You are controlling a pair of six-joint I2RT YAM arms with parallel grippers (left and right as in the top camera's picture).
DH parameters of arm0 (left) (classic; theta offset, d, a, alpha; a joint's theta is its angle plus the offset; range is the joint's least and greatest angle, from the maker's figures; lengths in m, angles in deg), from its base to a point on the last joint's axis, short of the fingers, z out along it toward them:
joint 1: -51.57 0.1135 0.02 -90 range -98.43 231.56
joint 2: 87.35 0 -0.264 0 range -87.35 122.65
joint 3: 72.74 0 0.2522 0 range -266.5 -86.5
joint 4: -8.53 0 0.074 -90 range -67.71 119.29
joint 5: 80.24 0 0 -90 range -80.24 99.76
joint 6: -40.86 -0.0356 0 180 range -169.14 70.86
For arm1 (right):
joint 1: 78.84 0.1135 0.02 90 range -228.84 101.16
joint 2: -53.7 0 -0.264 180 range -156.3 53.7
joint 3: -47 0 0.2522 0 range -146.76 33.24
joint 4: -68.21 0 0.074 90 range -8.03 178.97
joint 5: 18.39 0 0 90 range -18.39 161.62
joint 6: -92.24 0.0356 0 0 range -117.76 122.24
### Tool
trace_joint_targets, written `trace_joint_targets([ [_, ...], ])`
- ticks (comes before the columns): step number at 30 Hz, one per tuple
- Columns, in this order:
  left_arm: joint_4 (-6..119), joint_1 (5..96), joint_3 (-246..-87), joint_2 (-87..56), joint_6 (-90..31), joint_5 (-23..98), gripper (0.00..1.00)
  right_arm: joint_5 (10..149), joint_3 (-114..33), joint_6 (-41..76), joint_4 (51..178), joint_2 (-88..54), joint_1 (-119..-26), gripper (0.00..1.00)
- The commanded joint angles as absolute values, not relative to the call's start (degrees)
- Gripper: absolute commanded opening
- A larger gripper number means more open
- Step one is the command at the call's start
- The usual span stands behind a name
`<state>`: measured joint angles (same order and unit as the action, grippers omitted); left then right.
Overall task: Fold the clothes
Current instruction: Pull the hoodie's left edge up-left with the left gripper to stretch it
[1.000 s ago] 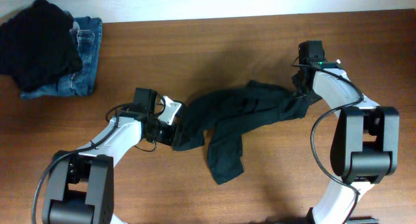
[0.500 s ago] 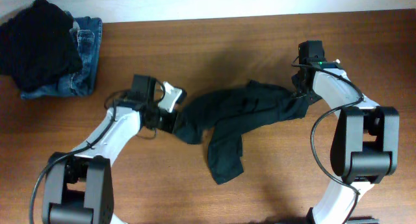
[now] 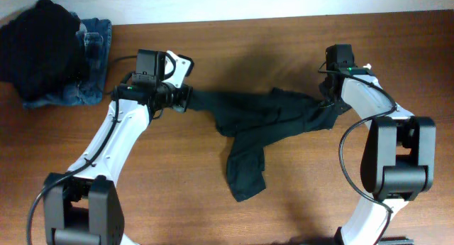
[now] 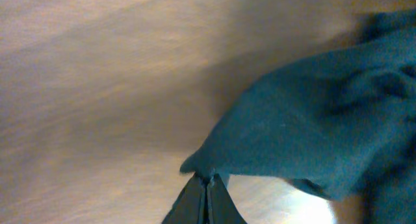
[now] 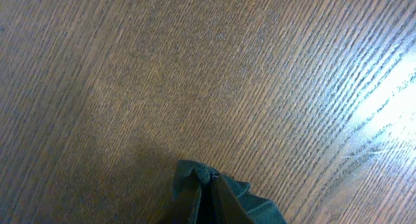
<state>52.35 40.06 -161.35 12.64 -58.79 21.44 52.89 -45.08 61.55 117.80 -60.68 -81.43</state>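
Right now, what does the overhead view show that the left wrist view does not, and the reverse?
Only overhead: the blue jeans under a black garment, and the right pincer shut on the T-shirt's other end. Only left wrist: the left pincer's tips pinching a corner of cloth, close up. Both: the dark T-shirt and the wooden table.

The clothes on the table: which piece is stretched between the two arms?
The dark green T-shirt in the middle, held at both ends. The blue jeans and black garment lie piled apart.
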Motion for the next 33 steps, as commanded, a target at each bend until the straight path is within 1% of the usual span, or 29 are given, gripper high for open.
trace_joint_targets([
  [1,49.5,40.1,-162.4,12.9,-59.1,8.4,0.01,51.5,-45.7,61.0,117.7,-61.0,-81.5,0.09],
  [9,40.2,40.2,-162.4,12.9,-59.1,-4.6,0.01,51.5,-45.7,61.0,117.7,-61.0,-81.5,0.09],
  [12,36.6,40.4,-162.4,13.0,-59.1,-7.5,0.01,51.5,-45.7,61.0,117.7,-61.0,-81.5,0.09],
  [23,28.0,43.9,-162.4,15.4,-59.1,-8.0,0.01,51.5,-45.7,61.0,117.7,-61.0,-81.5,0.09],
  [30,20.5,45.8,-162.4,21.9,-59.1,-8.1,0.01,51.5,-45.7,61.0,117.6,-61.0,-81.5,0.09],
  [32,18.8,45.9,-162.4,23.8,-59.1,-8.1,0.02,51.5,-45.7,61.0,117.6,-61.0,-81.5,0.09],
  [33,18.2,45.9,-162.4,24.7,-59.1,-8.1,0.05,51.5,-45.7,61.0,117.6,-61.0,-81.5,0.09],
])
